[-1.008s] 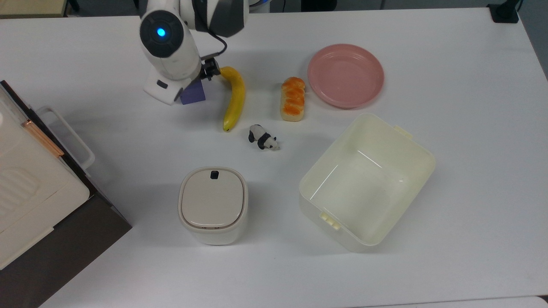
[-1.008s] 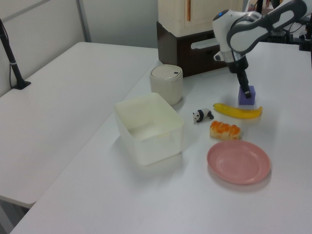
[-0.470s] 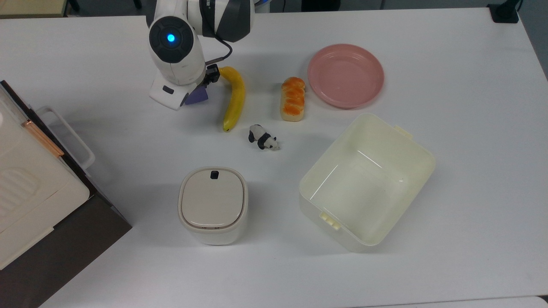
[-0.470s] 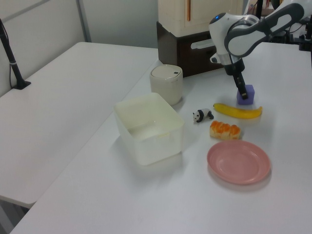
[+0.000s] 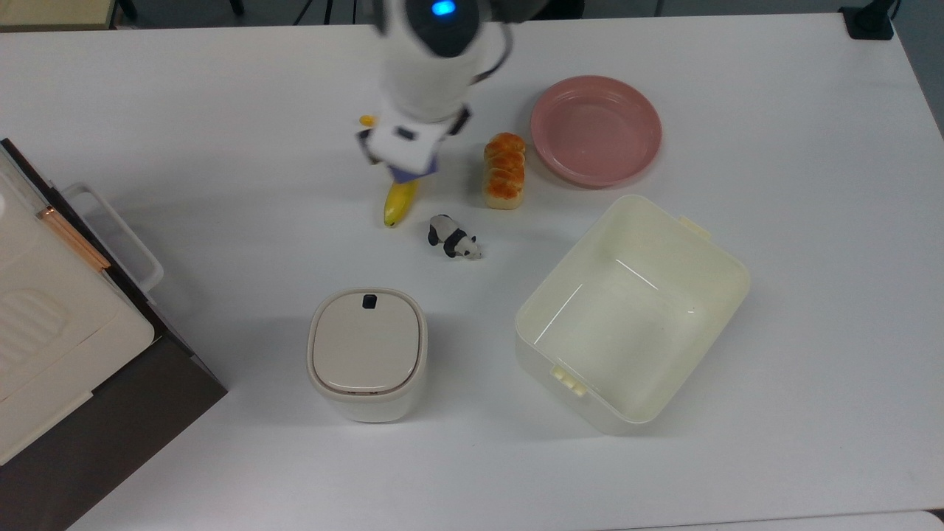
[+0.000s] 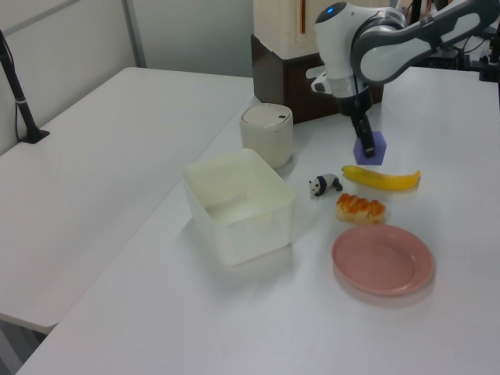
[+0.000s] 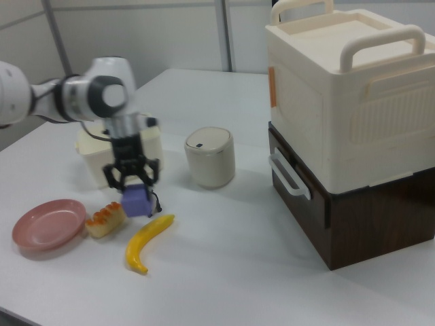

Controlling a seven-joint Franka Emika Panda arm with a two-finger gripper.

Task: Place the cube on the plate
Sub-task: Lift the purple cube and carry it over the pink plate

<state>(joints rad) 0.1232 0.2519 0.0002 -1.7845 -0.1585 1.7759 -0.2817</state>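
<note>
My gripper point(image 7: 135, 189) is shut on the purple-blue cube point(image 7: 136, 200) and holds it in the air. In the top view a sliver of the cube point(image 5: 414, 174) shows under the white hand, above the banana point(image 5: 399, 206). The left view has the cube point(image 6: 369, 147) hanging from my gripper point(image 6: 365, 139) just behind the banana point(image 6: 380, 180). The pink plate point(image 5: 596, 130) lies bare at the top view's upper right, beyond the bread roll point(image 5: 504, 170). In the right view the plate point(image 7: 46, 224) sits at the far left.
A toy panda point(image 5: 453, 237) stands below the banana. A beige lidded bin point(image 5: 366, 354) and a large cream tub point(image 5: 631, 310) take up the top view's lower half. Stacked drawers point(image 5: 66, 332) fill the top view's left edge.
The cube has come up off the table in the gripper and travelled toward the top view's right, now over the banana.
</note>
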